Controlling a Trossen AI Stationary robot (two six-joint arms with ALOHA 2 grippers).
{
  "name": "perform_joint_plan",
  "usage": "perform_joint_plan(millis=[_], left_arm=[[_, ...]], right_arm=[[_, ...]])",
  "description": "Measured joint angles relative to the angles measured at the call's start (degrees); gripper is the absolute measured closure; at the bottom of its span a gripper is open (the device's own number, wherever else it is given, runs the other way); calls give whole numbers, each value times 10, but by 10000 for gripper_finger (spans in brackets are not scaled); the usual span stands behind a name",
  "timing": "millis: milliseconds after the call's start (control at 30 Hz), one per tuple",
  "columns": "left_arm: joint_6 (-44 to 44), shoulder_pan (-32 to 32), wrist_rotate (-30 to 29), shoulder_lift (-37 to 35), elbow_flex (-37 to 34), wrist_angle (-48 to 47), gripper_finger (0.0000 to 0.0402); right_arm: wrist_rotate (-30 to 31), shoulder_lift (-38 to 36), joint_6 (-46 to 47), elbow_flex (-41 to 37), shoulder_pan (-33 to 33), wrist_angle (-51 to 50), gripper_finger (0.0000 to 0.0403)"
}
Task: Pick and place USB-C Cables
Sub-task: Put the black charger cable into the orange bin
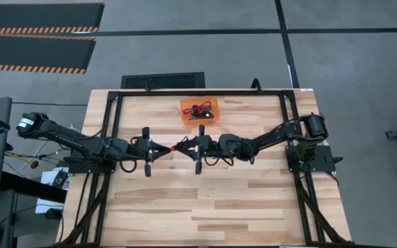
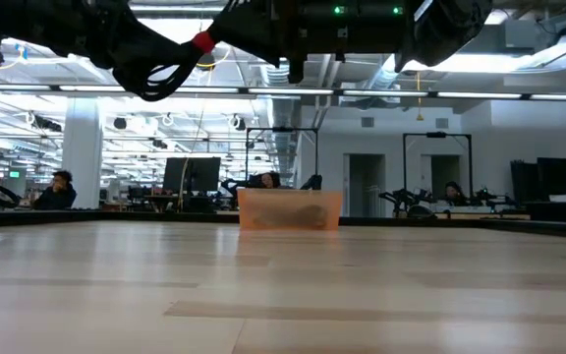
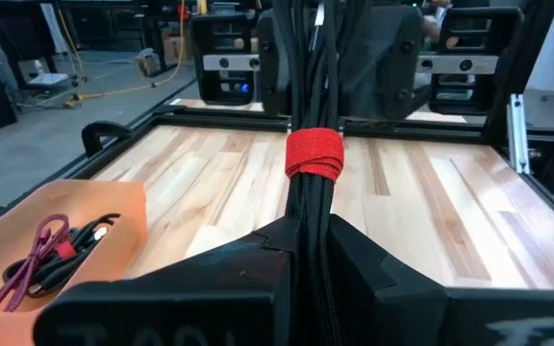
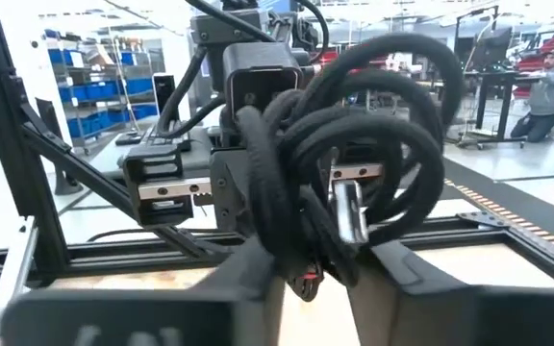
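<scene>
No brand, label or legible writing shows on any object; the black USB-C cable (image 3: 311,207) is a folded bundle of braided strands bound by a red wrap, with a silver plug at one end in the right wrist view. It hangs in the air above the middle of the wooden table (image 1: 205,200), between the two arms; the left gripper (image 3: 313,245) is closed around one end of it, and the right gripper (image 4: 311,259) is still closing on the other, looped end. In the high view the two grippers meet tip to tip just in front of the orange tray (image 1: 198,110); that tray sits near the table's far edge and holds a magenta-purple cable (image 3: 32,259) tangled with other dark and red cables.
</scene>
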Motion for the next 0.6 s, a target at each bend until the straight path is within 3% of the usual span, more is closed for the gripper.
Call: perform_joint_plan(millis=[100, 333, 500, 600], left_arm=[[0, 0, -24, 0, 0, -8, 384], [-2, 0, -115, 0, 2, -59, 360], [-39, 9, -231, 0, 0, -177, 322], [-63, 17, -262, 0, 0, -221, 304]], right_arm=[[16, 0, -14, 0, -3, -14, 349], [95, 0, -71, 14, -11, -76, 366], [105, 0, -103, 87, -42, -231, 367], [106, 0, -105, 122, -59, -327, 369]])
